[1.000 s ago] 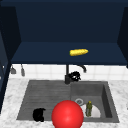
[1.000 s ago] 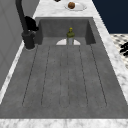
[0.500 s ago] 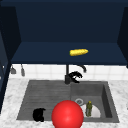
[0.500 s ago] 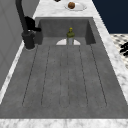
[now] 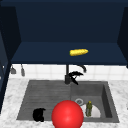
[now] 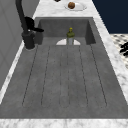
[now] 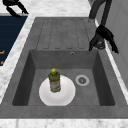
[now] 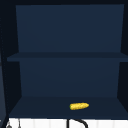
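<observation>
Flat, even simulator light falls on the grey sink (image 5: pixel 45 95), with hardly any cast shadows and no glare. The dark blue cabinet (image 8: pixel 67 75) stays dim. Every view is soft and blurred throughout.

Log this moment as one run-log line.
right hand: open at faucet | left hand: idle, sink front edge | bottle: upright on plate

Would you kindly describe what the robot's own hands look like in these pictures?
Both are plain matte black, two-jaw robot grippers, each with a pair of opposing fingers. The left robot hand and the right robot hand end at the wrist, with no arm, sleeve, cable or marking on either.
</observation>
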You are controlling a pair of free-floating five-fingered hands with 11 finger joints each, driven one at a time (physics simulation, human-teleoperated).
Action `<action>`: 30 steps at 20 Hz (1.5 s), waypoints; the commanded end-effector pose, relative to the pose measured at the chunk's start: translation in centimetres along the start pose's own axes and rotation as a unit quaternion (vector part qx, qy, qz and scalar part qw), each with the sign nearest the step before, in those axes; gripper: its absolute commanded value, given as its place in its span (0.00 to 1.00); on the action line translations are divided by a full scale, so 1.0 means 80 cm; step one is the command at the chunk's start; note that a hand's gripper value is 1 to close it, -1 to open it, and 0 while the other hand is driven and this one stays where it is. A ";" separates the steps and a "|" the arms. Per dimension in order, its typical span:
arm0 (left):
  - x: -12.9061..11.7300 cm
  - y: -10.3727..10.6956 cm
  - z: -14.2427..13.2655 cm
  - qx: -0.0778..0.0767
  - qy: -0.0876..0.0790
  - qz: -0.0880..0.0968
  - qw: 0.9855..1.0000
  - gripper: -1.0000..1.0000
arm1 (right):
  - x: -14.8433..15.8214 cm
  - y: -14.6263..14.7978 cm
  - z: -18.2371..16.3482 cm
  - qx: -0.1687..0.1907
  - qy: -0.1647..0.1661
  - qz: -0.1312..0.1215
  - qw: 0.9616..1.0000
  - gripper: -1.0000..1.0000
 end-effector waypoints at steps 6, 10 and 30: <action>0.000 0.000 0.000 0.000 0.000 0.000 1.000 0.50 | -0.010 -0.024 0.002 0.041 -0.055 -0.050 0.996 0.00; 0.000 0.000 0.000 0.000 0.000 0.000 1.000 0.50 | -0.005 -0.005 0.000 0.040 -0.043 -0.029 0.998 0.00; 0.000 0.000 0.000 0.000 0.000 0.000 1.000 0.50 | -0.053 -0.049 -0.001 0.097 -0.151 -0.067 0.982 0.00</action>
